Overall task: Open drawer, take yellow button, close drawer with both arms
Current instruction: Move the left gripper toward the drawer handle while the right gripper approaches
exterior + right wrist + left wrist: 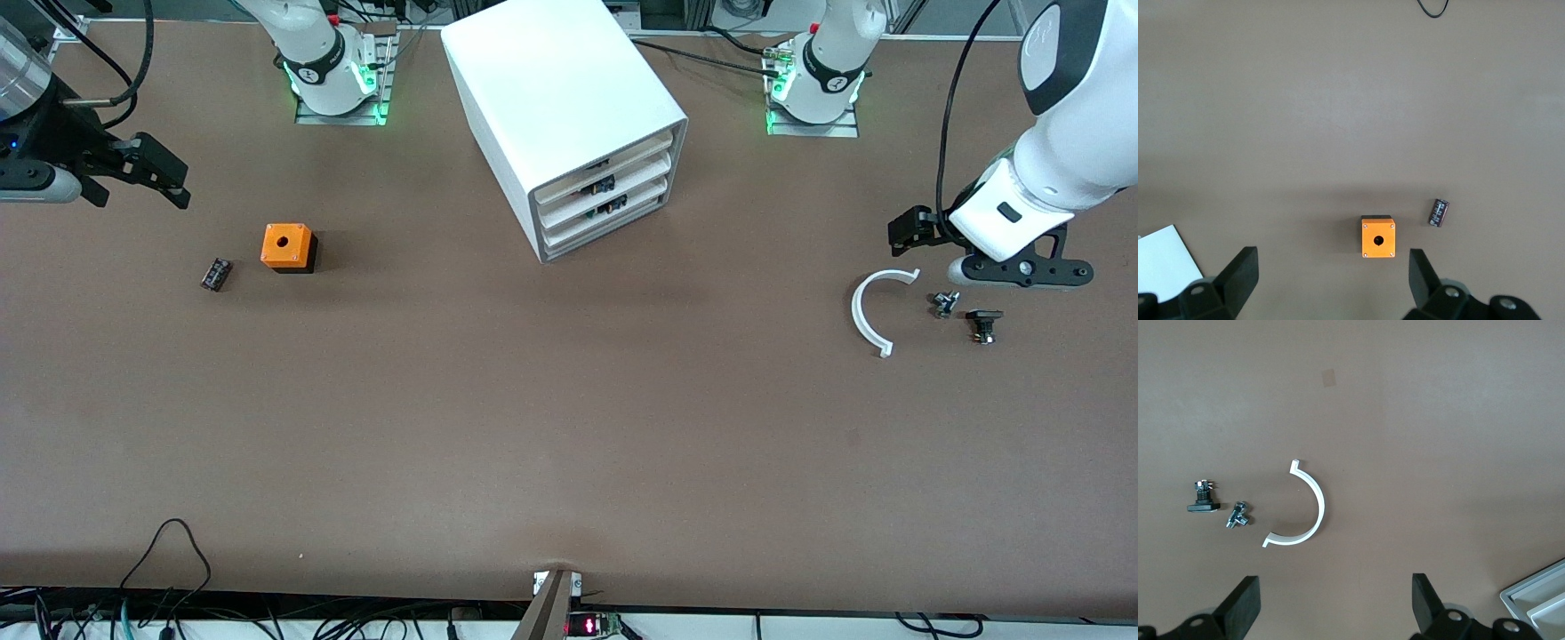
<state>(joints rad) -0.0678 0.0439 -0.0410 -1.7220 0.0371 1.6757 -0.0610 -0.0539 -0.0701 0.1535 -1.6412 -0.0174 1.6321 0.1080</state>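
The white cabinet (560, 98) stands at the middle of the table near the arms' bases. Its uppermost drawer (642, 148) is pushed in, like the lower ones. The button is hidden. My left gripper (916, 231) is open and empty, high over the table at the left arm's end, beside a white curved piece (871, 311). In the left wrist view the gripper (1336, 607) has only bare table between its fingers. My right gripper (138, 182) is open and empty over the right arm's end, also seen in its wrist view (1331, 280).
An orange cube with a hole (287, 246) (1378, 237) and a small black part (216, 274) (1438, 213) lie toward the right arm's end. The curved piece (1308, 513), a metal part (944, 304) (1238, 515) and a black part (982, 324) (1203, 499) lie by the left gripper.
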